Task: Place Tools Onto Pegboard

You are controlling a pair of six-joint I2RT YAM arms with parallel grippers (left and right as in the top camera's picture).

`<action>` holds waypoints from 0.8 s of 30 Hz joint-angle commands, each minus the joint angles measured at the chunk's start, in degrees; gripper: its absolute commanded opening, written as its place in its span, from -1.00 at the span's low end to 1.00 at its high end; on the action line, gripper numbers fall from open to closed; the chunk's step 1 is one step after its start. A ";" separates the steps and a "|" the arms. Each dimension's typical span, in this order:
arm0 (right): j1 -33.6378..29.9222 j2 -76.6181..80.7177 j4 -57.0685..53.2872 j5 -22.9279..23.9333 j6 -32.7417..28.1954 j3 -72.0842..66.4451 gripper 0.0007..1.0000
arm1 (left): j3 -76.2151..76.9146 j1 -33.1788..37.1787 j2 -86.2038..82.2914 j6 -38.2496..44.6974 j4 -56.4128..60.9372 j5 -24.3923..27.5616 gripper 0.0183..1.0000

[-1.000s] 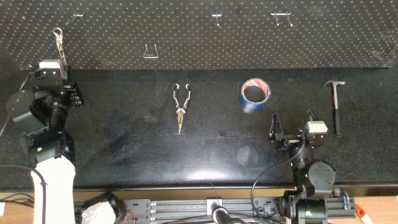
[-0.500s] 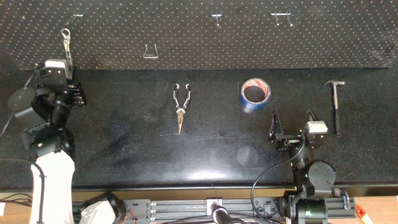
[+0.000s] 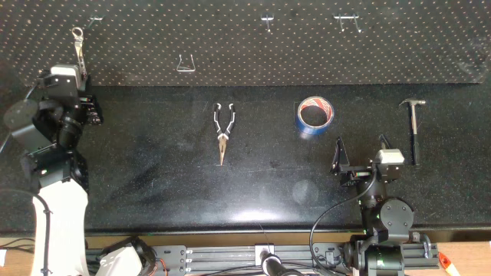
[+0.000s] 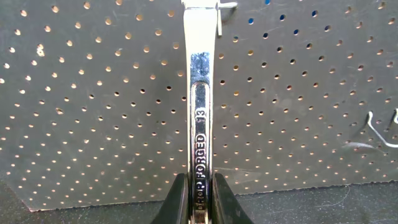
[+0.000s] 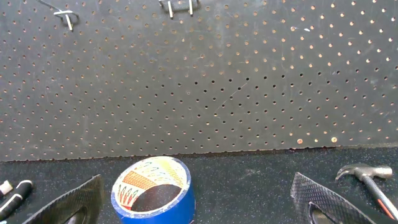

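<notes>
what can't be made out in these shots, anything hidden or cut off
- Wrench in the left claw: the left wrist view's edge cuts off its upper end, so whether it sits on the hook is unclear. In the top view it is too small to tell.
- Hammer: the handle is cut off by the right wrist view's edge.
- Pliers: all but the handle tips are cut off by that view's edge.

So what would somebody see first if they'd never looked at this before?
Probably the shiny silver wrench, pinched in the left arm's jaws and held upright in front of the dotted pegboard. Next comes the bright blue roll of tape on the black table, with the pliers on one side of it and the hammer on the other.
</notes>
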 commanded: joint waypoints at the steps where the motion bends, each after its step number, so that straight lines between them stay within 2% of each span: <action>1: -0.17 -0.37 -0.28 -0.48 0.85 -0.17 0.95 | 1.73 -2.08 0.22 0.55 0.13 1.20 -0.98; 16: -0.17 -0.37 -0.28 -0.48 0.87 -0.17 0.95 | 1.73 -1.77 -1.66 0.52 -1.16 -2.60 -0.98; 24: -0.17 -0.37 -0.28 -0.48 0.85 -0.17 0.95 | 3.23 -1.14 -1.14 0.52 -0.26 -1.77 -0.98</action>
